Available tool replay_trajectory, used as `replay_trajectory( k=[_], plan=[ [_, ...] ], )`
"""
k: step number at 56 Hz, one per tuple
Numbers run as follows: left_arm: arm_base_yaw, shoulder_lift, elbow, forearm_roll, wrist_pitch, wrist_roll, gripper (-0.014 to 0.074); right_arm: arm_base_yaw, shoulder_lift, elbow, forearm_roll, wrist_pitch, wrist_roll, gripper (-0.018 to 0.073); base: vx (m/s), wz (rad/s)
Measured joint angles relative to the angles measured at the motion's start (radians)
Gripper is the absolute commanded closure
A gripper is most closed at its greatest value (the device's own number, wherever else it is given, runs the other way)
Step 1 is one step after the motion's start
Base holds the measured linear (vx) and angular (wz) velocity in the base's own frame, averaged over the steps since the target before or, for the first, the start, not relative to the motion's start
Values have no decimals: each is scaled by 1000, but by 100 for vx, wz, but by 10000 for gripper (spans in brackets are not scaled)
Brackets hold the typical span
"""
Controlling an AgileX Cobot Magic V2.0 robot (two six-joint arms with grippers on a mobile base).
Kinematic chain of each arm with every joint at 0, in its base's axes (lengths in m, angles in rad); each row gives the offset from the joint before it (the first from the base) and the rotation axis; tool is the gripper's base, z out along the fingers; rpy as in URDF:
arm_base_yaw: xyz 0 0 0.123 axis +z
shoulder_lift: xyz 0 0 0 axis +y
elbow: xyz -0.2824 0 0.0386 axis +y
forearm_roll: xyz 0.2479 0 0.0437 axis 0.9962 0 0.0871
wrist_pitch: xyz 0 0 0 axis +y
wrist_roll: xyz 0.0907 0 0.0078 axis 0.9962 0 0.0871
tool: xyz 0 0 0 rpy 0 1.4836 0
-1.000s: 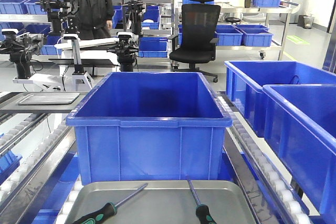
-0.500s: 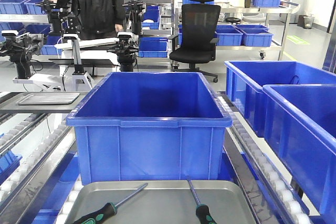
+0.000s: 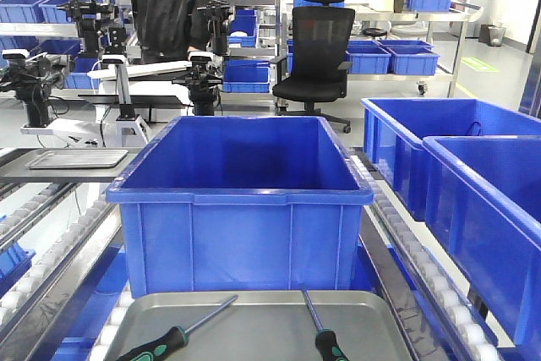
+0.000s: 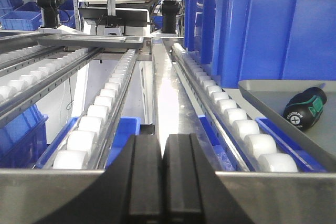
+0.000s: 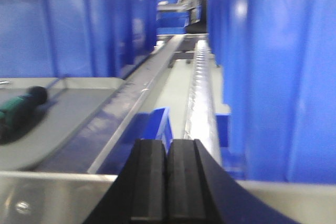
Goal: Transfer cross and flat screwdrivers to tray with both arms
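Two screwdrivers with black and green handles lie in the grey metal tray [image 3: 262,327] at the bottom of the front view: one [image 3: 173,337] on the left, one [image 3: 323,336] on the right. The left wrist view shows the left one's handle [image 4: 305,109] with a cross mark on its butt, on the tray [image 4: 273,98]. The right wrist view shows the other handle [image 5: 18,108] on the tray [image 5: 79,111], blurred. My left gripper [image 4: 162,145] is shut and empty, left of the tray over the rollers. My right gripper [image 5: 167,148] is shut and empty, right of the tray.
A large blue bin [image 3: 241,200] stands right behind the tray. Two more blue bins [image 3: 473,183] stand on the right. Roller rails [image 4: 105,108] run along both sides. Another tray [image 3: 66,158], robot arms, a person [image 3: 165,19] and an office chair [image 3: 319,57] are at the back.
The person at the back has shifted to the right. The screwdrivers and tray have not moved.
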Motion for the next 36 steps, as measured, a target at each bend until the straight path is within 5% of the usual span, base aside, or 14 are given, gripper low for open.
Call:
replay_trajectory(
  k=[36],
  plan=[
    [0,0,0,0,6,0,596,-1,-14,9,-1,-7,12,570,0,0]
  ],
)
